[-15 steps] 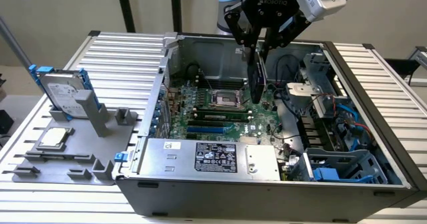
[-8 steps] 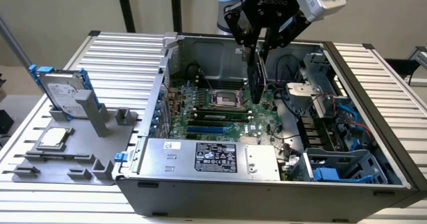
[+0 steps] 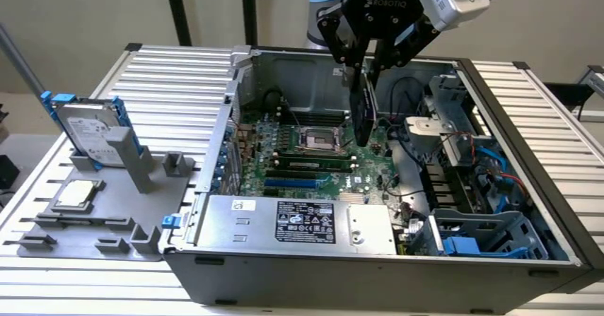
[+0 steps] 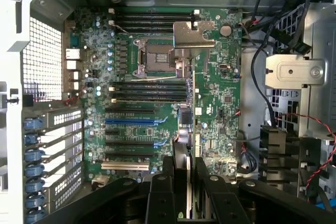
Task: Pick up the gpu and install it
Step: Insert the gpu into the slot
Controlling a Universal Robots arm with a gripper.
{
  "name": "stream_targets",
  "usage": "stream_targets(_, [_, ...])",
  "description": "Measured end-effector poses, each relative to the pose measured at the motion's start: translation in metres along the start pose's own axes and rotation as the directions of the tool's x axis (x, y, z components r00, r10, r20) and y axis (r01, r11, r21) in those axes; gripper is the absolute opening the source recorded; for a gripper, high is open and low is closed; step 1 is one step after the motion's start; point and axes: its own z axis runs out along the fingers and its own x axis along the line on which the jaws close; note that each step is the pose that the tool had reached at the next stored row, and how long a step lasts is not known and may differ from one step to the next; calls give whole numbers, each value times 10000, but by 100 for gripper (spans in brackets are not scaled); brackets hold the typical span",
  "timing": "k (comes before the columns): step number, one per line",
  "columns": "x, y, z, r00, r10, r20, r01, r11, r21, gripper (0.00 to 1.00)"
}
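a: your gripper (image 3: 366, 72) has its fingers (image 4: 160, 195) clamped on the gpu (image 3: 364, 118), held upright on edge over the motherboard (image 4: 131, 77).
b: and around it?
a: open computer case (image 3: 378, 281) on a slatted metal table (image 3: 179, 68); pale wall behind.

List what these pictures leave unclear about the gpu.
- Faces and bracket of the gpu: the wrist view sees the card edge-on, and the gripper holding it covers its near end.
- Gap between gpu and motherboard: in the exterior view, the dark card hides where its lower edge ends.
- Label on the hard drive: exterior view, too small to read.
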Motion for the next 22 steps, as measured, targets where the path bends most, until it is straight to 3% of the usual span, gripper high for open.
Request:
stream_targets(5, [0,0,17,9962,-873,-13,873,9962,1,27])
stream_targets(11, [0,-1,40,9807,-1957,-30,1957,9807,-1,27])
stream_targets(17, [0,-1,63,9537,-3008,-46,3008,9537,-6,27])
stream_targets(22, [0,-2,84,9220,-3872,-60,3872,9220,-10,27])
